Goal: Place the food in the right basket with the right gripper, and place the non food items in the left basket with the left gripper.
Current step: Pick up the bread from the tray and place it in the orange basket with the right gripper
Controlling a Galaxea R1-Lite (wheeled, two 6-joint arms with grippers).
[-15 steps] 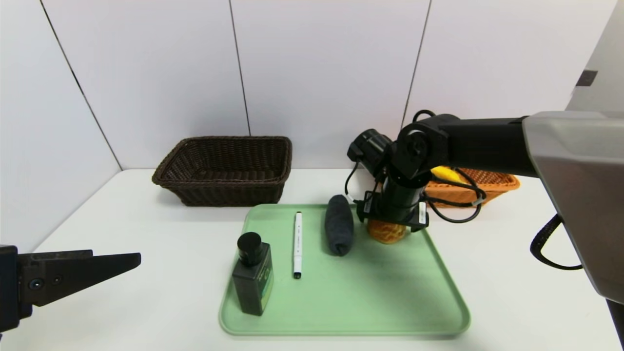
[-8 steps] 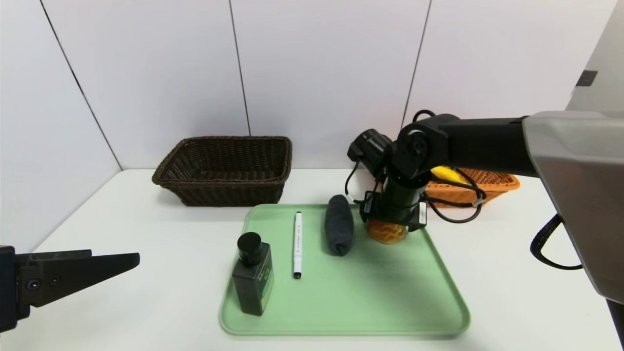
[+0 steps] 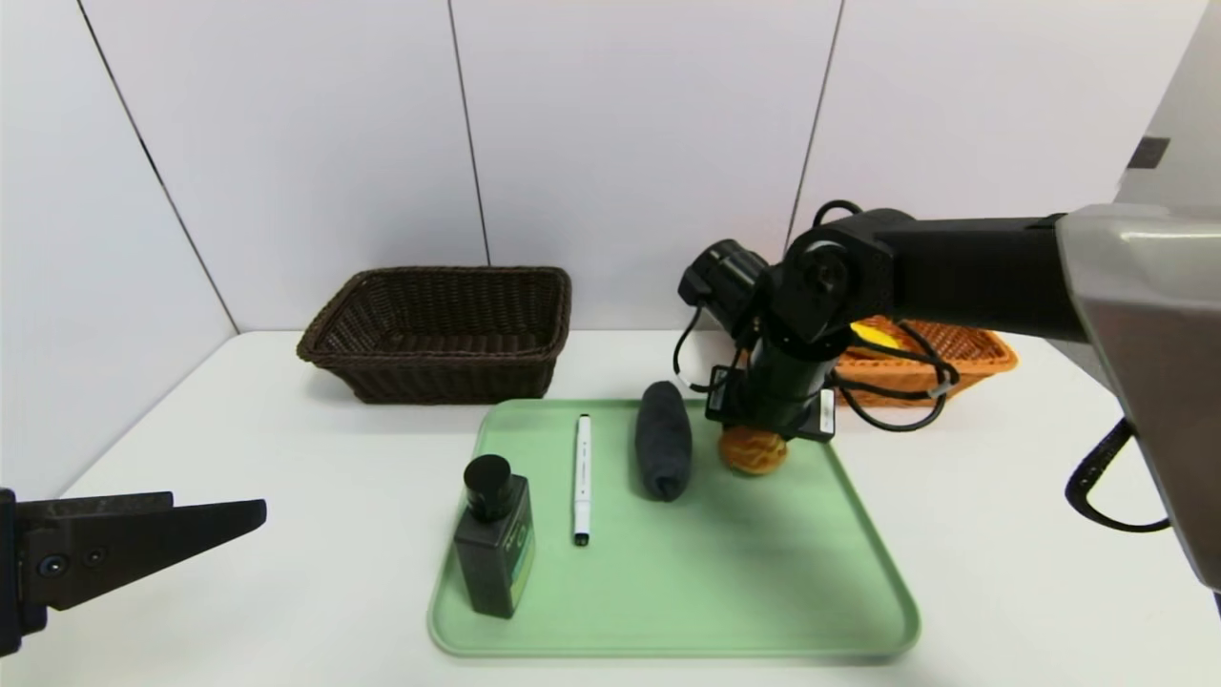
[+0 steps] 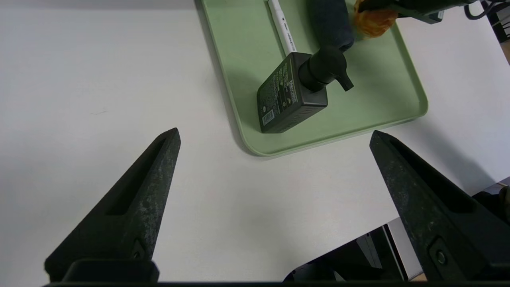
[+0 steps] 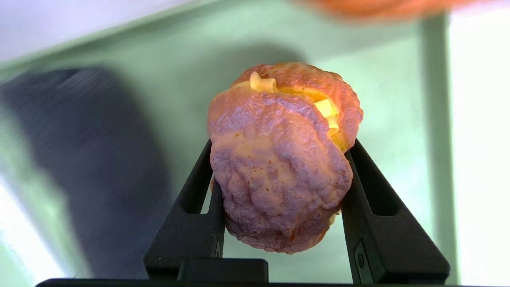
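My right gripper (image 3: pixel 755 447) (image 5: pixel 281 145) is shut on the golden-brown bread roll (image 3: pixel 754 451) (image 5: pixel 279 159) and holds it just above the far right part of the green tray (image 3: pixel 725 582). The banana (image 3: pixel 873 336) lies in the orange basket (image 3: pixel 963 355) behind the arm. On the tray stand the dark bottle (image 3: pixel 494 551) (image 4: pixel 293 95), the white marker (image 3: pixel 582 477) and the rolled grey cloth (image 3: pixel 663 453). The dark brown basket (image 3: pixel 439 329) sits at the back left. Low at the near left, my left gripper (image 3: pixel 253 513) (image 4: pixel 274 132) hangs open over bare table.
A white wall stands close behind both baskets. The right arm's cables (image 3: pixel 897 401) hang in front of the orange basket. The table's near edge (image 4: pixel 358 235) shows under the left gripper.
The right gripper has risen with the bread roll, lifting it off the tray and slightly toward the back. The left gripper has hardly moved.
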